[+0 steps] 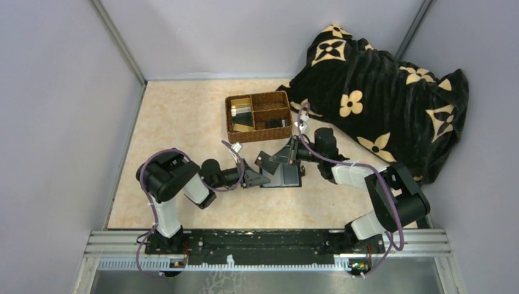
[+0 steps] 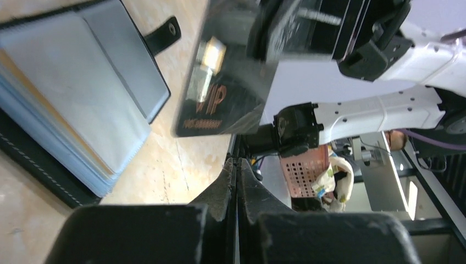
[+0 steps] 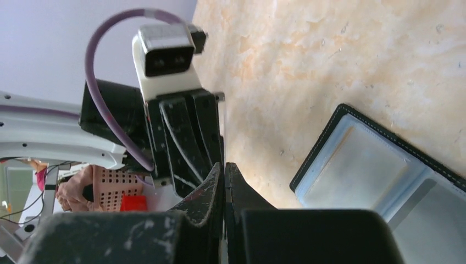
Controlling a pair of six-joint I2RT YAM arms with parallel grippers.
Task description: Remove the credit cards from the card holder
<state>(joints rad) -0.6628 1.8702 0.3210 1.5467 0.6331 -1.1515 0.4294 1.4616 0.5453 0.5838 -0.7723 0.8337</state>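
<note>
the card holder (image 1: 286,178) lies open on the table (image 1: 183,122), grey slots facing up. one black credit card (image 2: 220,93), marked vip, is out of it and held above the tabletop. your right gripper (image 3: 224,179) pinches this card, jaws clamped on its edge. your left gripper (image 2: 237,176) is clenched and empty, just beside the holder's left edge. other cards (image 1: 240,105) lie in the wicker tray (image 1: 227,122) beyond.

Robot lab test cell, plain grey partition walls (image 1: 61,92), aluminium mounting rail (image 1: 428,244), beige marble-look tabletop (image 1: 177,116)
</note>
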